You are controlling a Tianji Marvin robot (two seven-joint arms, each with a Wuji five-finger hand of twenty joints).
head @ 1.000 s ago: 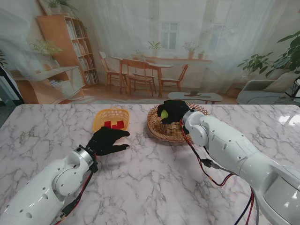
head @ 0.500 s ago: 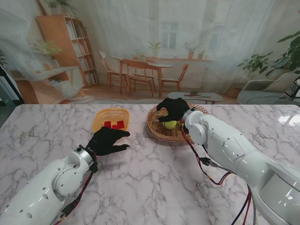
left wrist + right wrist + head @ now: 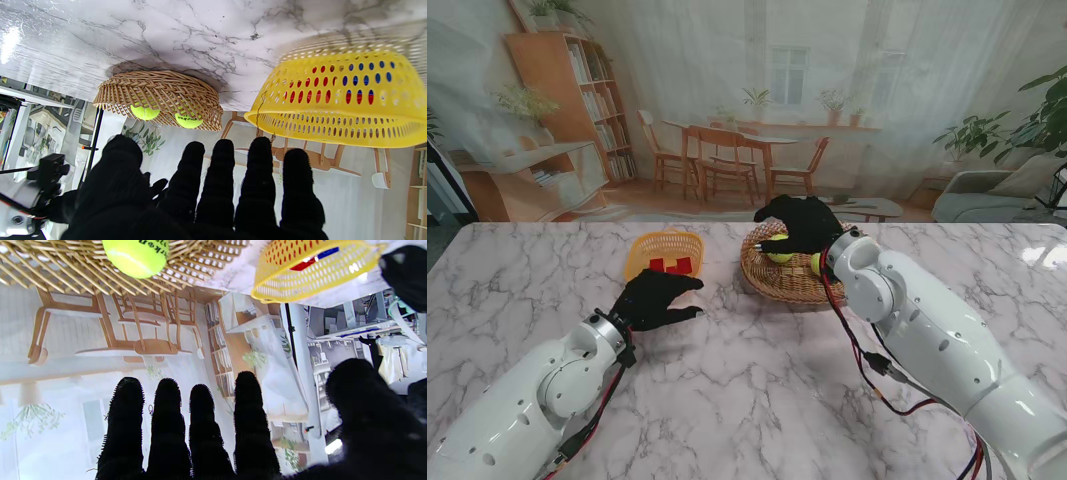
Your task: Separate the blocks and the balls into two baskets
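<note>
Stand view: right hand (image 3: 799,224) hovers over basketed tennis balls (image 3: 779,250).

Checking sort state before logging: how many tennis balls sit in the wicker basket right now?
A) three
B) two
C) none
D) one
B: the left wrist view shows two tennis balls through the weave of the wicker basket, and the stand view also shows two under the open right hand.

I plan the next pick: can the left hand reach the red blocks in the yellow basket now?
Probably yes: the left hand lies open beside the yellow basket, and nothing covers the red blocks.
</note>
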